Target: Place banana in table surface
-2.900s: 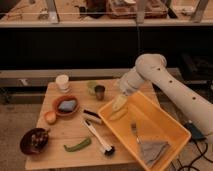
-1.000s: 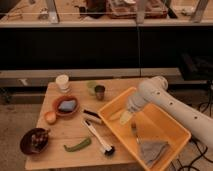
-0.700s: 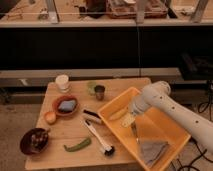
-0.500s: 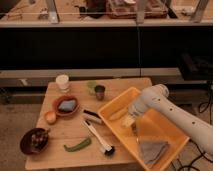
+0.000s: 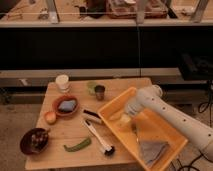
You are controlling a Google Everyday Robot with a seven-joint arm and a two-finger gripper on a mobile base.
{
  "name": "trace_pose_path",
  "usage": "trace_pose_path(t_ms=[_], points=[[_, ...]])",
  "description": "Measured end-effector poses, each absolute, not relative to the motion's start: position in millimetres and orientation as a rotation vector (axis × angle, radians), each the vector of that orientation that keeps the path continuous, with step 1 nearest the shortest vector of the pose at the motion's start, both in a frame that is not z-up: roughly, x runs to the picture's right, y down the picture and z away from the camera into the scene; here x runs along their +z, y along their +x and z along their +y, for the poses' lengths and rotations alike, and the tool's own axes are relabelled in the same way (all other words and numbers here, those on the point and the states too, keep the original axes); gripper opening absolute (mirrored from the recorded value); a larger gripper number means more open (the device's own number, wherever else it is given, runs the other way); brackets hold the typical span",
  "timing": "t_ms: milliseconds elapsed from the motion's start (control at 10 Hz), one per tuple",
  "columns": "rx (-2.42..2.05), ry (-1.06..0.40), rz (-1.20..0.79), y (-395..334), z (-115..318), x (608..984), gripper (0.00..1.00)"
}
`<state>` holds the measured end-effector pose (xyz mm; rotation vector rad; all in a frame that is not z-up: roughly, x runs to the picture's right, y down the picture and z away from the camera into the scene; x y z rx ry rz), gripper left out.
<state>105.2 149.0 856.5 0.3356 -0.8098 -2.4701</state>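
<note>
My gripper (image 5: 126, 120) is low inside the big yellow tray (image 5: 167, 131), near its left corner, at the end of the white arm (image 5: 165, 107) that reaches in from the right. A small pale yellow shape that I take for the banana (image 5: 115, 116) lies in the tray just left of the gripper's tip. The gripper does not hold it. The light wooden table surface (image 5: 60, 130) stretches to the left of the tray.
On the table stand a white cup (image 5: 62, 81), a green cup (image 5: 91, 87), a dark cup (image 5: 100, 92), a brown bowl (image 5: 66, 106), an orange fruit (image 5: 50, 117), a dark bowl (image 5: 35, 141), a green vegetable (image 5: 77, 145) and a brush (image 5: 98, 136). A grey cloth (image 5: 152, 150) lies in the tray.
The arm has come down from above the tray's left edge and its gripper now sits low inside the tray. The things on the table have not moved.
</note>
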Motion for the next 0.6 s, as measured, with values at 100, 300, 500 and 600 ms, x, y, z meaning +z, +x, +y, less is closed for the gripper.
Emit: trace_pose_path(t_ms=[100,300,500,600], points=[[-2.474,0.333,-0.819,101,150,862,0.8],[-2.472,0.308,-0.843,100,161,878,0.8],[-2.461,0.28,-0.86,99,170,890,0.79],[-2.46,0.271,-0.868,98,173,893,0.74]])
